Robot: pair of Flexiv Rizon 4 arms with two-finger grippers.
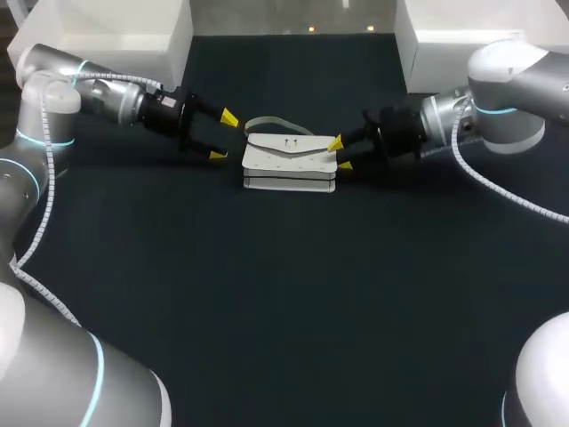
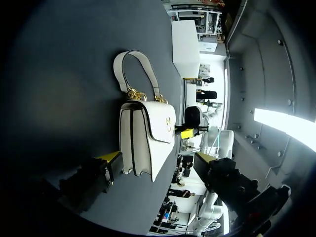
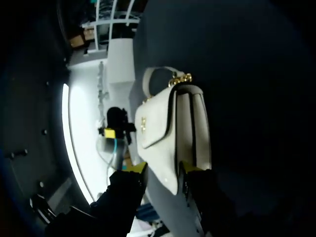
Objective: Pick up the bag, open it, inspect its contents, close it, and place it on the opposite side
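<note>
The white bag [image 1: 289, 158] lies flat on the dark table [image 1: 284, 294], in its far middle part, flap side up. The flap is shut down over the body, and a small gold clasp [image 1: 289, 142] sits near the flap's middle. Black lines edge the folded side panels, which show in both wrist views. The bag's pale strap [image 1: 267, 122] arches out from the bag's far edge and rests on the table behind it, joined to the bag by gold links.

At the bag's right end is the right gripper [image 1: 340, 154], one yellow tip over the flap's corner and the other lower against that end. Whether it has truly closed on the bag cannot be told (the end of the bag hides the contact).

Just beside the bag's left end, and apart from it, hangs the left gripper [image 1: 222, 136], released, its two yellow tips spread wide and pointing at the bag.
</note>
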